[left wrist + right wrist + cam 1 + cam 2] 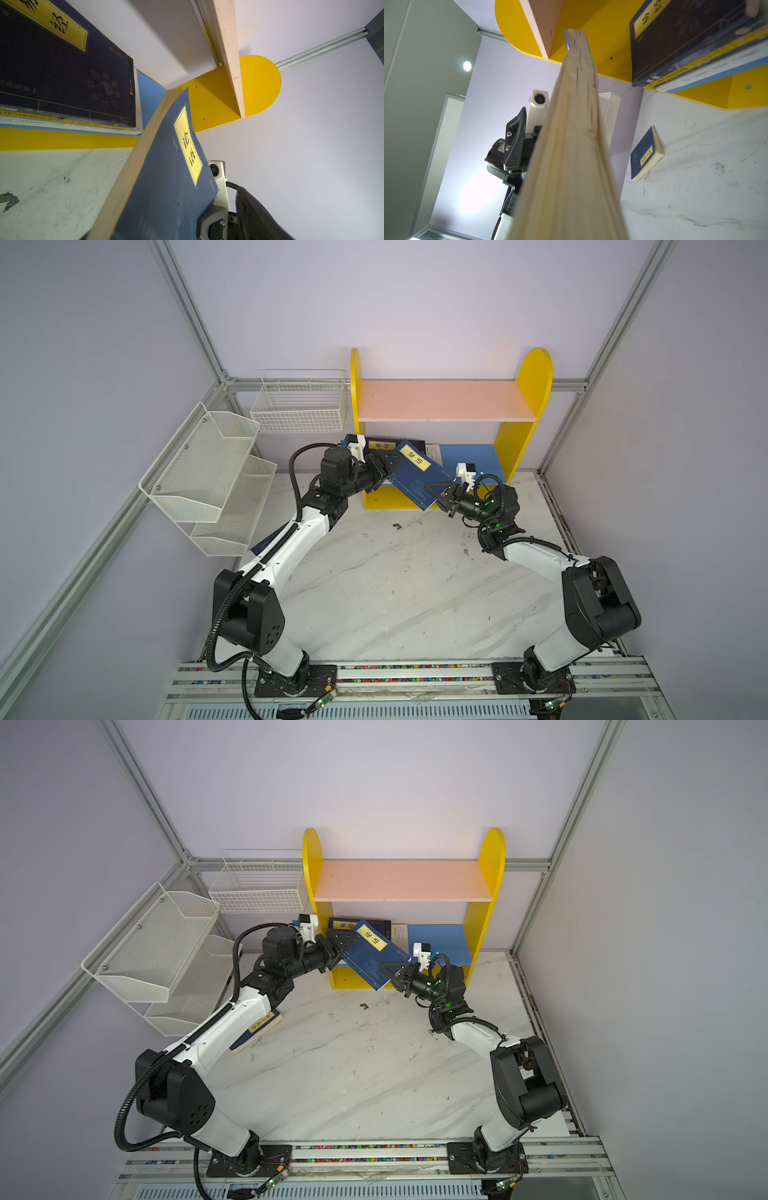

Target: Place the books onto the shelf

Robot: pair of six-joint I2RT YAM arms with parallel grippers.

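right gripper (435, 492) clamped on the navy book (409, 479) at the corner farthest from the shelf (536, 377), one finger flat on the cover. left gripper (383, 464) jaws spread, straddling the book's opposite corner. In the left wrist view its finger (255, 212) stands off the cover with a clear gap.

Book is tilted, yellow title label up, off the table (395, 593), just in front of the shelf's lower bay, left half.

On the shelf's blue lower board (469, 458), left end: flat stack (62, 72), navy cover with yellow label on top, yellow and white spines under it.

second navy book (257, 1029) lies flat on the table left of the shelf, partly under the left arm.
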